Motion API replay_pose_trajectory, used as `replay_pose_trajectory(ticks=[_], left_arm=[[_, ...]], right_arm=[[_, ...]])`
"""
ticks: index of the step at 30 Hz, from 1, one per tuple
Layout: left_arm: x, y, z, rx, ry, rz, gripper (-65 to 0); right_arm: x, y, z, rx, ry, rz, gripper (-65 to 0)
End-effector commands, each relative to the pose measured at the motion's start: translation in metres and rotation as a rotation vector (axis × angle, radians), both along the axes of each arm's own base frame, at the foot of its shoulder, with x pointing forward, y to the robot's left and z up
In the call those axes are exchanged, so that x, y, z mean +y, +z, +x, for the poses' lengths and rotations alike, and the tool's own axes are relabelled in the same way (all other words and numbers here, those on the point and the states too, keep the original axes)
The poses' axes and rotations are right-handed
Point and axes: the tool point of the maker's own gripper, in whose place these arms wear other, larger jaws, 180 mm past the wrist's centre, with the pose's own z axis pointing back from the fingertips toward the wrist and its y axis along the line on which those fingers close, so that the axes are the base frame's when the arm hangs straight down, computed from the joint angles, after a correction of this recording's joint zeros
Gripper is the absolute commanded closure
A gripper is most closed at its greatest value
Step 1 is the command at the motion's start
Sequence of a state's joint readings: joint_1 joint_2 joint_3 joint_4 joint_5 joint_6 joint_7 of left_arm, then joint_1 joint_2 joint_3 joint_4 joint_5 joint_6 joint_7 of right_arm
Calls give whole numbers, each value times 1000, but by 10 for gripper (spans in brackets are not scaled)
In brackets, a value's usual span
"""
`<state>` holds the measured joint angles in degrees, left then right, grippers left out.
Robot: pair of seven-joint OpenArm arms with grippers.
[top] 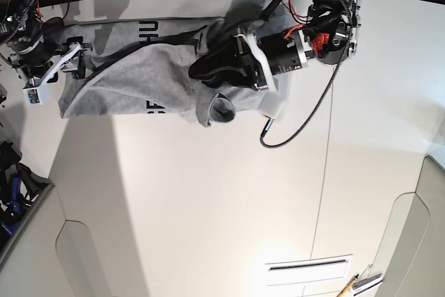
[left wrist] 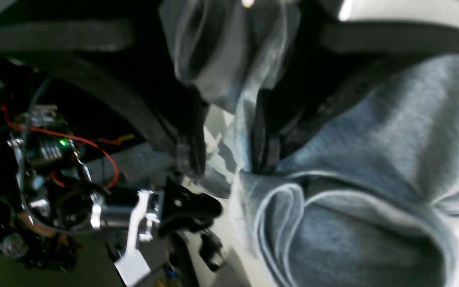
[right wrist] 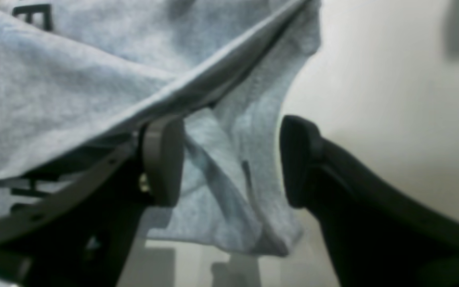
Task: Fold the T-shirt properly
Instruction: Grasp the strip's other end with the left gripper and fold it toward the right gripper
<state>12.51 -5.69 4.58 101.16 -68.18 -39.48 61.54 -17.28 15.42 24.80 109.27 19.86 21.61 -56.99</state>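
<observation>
The left gripper [left wrist: 229,155] stands parted around a fold of the T-shirt [top: 125,81], the right gripper [right wrist: 231,159] gapes at its hem (soft, limp cloth, best pinched at corners), bunched along the table's [top: 229,193] far edge.

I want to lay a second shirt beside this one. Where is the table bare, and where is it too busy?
Bare: the broad white tabletop below the light heather-grey cotton T-shirt, and the stretch right of the black cable. Crowded: the top strip, where the shirt, both arms and their wiring sit.
</observation>
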Motion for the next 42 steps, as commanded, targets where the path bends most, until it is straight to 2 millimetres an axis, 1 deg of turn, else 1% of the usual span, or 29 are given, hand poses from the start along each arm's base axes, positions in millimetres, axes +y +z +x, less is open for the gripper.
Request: replay_pose_trajectory(ticks=[1,4,8,12,16,18,20,23,25,26,28,31,33,35,39,42], left_arm=[[-4,16,4,-38,2,-48,-237],[-9,20,2,-35,-12,-76,-238],[-11,24,1,-36,-19,-97,-281],[-9,15,6,-59,-19,-24,-289],[-9,17,8,-67,-20,-19,-289],[-9,17,9,-69,-17,-18,-288],[-6,16,10,-69,-13,-14,-289],[-3,14,9,-69,-17,0,-288],[-1,12,8,-66,-22,12,-288],[0,11,8,-66,-24,17,-288],[2,10,8,-66,-24,21,-288],[2,10,8,-66,-25,23,-288],[2,10,8,-66,-25,23,-288],[2,10,8,-66,-25,24,-288],[2,8,8,-67,-26,34,-288],[3,8,8,-68,-26,39,-288]], right_arm=[[-3,11,8,-46,5,-9,-371],[-3,11,8,-46,5,-9,-371],[-3,11,8,-47,5,-9,-371],[-3,11,8,-46,4,-8,-371],[-3,11,8,-47,4,-10,-371],[-8,11,8,-46,0,-38,-371],[-18,13,11,-64,-10,-98,-371],[-33,23,19,-135,-28,-164,-371],[-35,29,23,-173,-39,-154,-371],[-35,27,24,-176,-47,-134,-371],[-34,17,22,-160,-76,-47,-371],[-30,-13,18,-83,-105,134,-371],[-23,-30,17,-32,-104,280,-371],[-15,-44,15,8,-107,419,-371],[8,-58,13,71,-124,656,-371],[24,-62,6,125,-90,724,-371]])
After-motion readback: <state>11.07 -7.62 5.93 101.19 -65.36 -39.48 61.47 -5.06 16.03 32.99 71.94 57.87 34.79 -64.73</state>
